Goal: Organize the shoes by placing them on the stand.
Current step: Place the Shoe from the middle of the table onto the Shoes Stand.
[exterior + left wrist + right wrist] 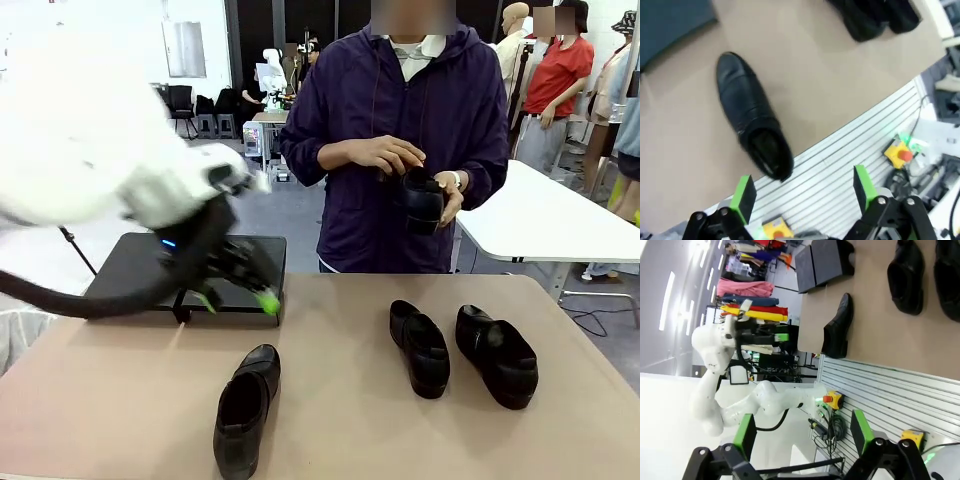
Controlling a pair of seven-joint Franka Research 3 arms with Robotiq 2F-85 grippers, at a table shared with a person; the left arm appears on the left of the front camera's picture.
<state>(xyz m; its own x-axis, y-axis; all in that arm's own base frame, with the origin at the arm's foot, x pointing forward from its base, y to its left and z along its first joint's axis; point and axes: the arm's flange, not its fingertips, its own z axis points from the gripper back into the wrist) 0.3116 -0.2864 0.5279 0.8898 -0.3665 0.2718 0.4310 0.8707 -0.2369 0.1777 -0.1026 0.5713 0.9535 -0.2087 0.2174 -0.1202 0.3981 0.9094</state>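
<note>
Three black shoes lie on the tan table: one near the front point(245, 410) and two side by side at the right point(420, 345) point(497, 355). A person in a purple jacket holds another shoe point(422, 200) in both hands beyond the far edge. The black stand point(130, 262) sits at the back left. My left gripper point(238, 298) hangs open in front of the stand, above the heel end of the front shoe point(752, 115), nothing between its green pads point(745, 192). My right gripper point(803, 430) is open and empty, off the table's front edge, far from the shoes point(837, 327).
The table's ribbed metal front edge point(840, 165) carries yellow boxes with red buttons point(900, 152). A white table point(550, 215) stands behind at the right, with mannequins beyond it. Bare tabletop lies between the front shoe and the right pair.
</note>
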